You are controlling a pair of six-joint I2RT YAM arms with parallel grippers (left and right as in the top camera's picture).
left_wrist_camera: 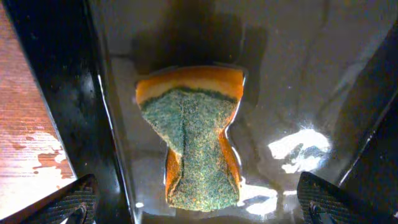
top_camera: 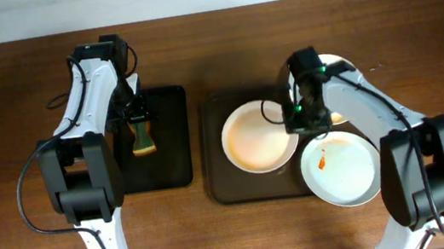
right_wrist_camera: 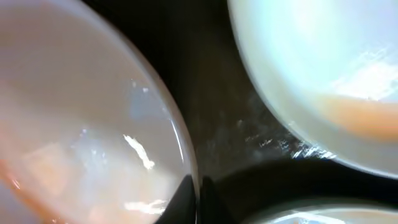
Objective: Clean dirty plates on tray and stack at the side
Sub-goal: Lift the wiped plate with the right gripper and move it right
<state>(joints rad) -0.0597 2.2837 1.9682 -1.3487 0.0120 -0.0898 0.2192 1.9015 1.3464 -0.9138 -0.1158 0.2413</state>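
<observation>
Your left end effector (left_wrist_camera: 199, 208) hangs released, fingers (left_wrist_camera: 68, 202) spread wide either side of the sponge (left_wrist_camera: 189, 146), which lies flat on the black tray (top_camera: 171, 161) at 9 o'clock on the counter (top_camera: 10, 83). Your right end effector (top_camera: 301, 121) is down at the 3 o'clock rim of the orange-filmed plate (top_camera: 254, 142), clenched. That plate sits at 9 o'clock in the brown tray (top_camera: 220, 189). A second plate (top_camera: 337, 64) sits at 1 o'clock, and a red-smeared third plate (top_camera: 344, 173) at 5 o'clock overhangs the rim.
</observation>
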